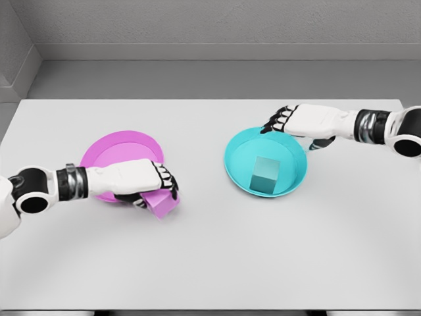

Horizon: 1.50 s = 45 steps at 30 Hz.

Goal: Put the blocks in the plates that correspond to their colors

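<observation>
A pink plate (116, 149) lies on the left of the white table, and a teal plate (237, 153) lies right of the middle. A teal block (265, 174) stands inside the teal plate. My left hand (158, 187) reaches in from the left over the pink plate's near right rim, fingers curled around a pink block (164, 205) that sits just off that rim. My right hand (279, 122) hovers over the teal plate's far rim, fingers curled downward and holding nothing.
The white table (210, 263) spans the view, with a grey wall and floor strip behind its far edge.
</observation>
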Motion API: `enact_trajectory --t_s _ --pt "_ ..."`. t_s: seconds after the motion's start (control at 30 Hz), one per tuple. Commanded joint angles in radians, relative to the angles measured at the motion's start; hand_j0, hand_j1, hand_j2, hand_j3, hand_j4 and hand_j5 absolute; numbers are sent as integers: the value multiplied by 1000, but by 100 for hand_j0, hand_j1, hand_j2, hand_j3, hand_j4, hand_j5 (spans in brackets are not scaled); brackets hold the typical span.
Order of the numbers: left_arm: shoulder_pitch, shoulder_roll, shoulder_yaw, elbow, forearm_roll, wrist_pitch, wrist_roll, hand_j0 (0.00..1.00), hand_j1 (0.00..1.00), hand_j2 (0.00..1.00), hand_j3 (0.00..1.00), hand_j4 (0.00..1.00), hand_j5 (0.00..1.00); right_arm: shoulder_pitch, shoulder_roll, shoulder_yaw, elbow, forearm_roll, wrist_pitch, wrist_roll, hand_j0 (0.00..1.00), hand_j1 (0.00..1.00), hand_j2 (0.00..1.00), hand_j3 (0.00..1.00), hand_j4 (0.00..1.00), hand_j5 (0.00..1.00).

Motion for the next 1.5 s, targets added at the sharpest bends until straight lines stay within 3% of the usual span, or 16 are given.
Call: enact_trajectory --t_s 0.0,0.23,0.4,0.47,0.57,0.87,0.9,0.93,0.97,1.27,1.47 --pt "0 3 19 25 8 1 1 60 60 60 60 60 60 2 -38 -111 -5 -16 2 -41 100 100 100 100 100 100" --pt "0 6 65 88 9 1 1 60 60 60 60 60 60 75 -79 -272 -11 -17 2 -96 100 100 100 100 100 100" --pt "0 7 80 120 9 1 1 60 60 60 60 60 60 156 -127 -284 -60 -16 2 -168 100 100 100 100 100 100" --pt "0 7 96 140 8 1 1 60 60 60 60 60 60 210 -133 -336 -65 -17 2 -174 100 100 100 100 100 100" --pt "0 9 111 167 8 1 2 60 60 60 60 60 60 351 -137 -499 -132 -20 2 -173 100 100 100 100 100 100" --pt "-2 9 168 249 8 1 2 62 62 62 62 62 62 364 -136 -499 -126 -19 2 -170 100 100 100 100 100 100" --pt "0 9 169 249 8 1 5 69 69 69 69 69 69 364 -136 -499 -126 -19 2 -170 100 100 100 100 100 100" --pt "0 7 169 247 9 1 11 93 93 93 93 93 93 365 -136 -499 -126 -19 2 -170 100 100 100 100 100 100" --pt "0 7 168 246 25 1 11 100 100 100 100 100 100 365 -136 -497 -126 -19 2 -168 100 100 100 100 100 100" --pt "-2 7 174 237 29 1 11 100 100 100 100 100 100 373 -133 -494 -123 -17 2 -165 100 100 100 100 100 100" --pt "8 75 255 198 60 1 10 100 100 100 100 100 100 373 -133 -494 -123 -17 2 -165 100 100 100 100 100 100"
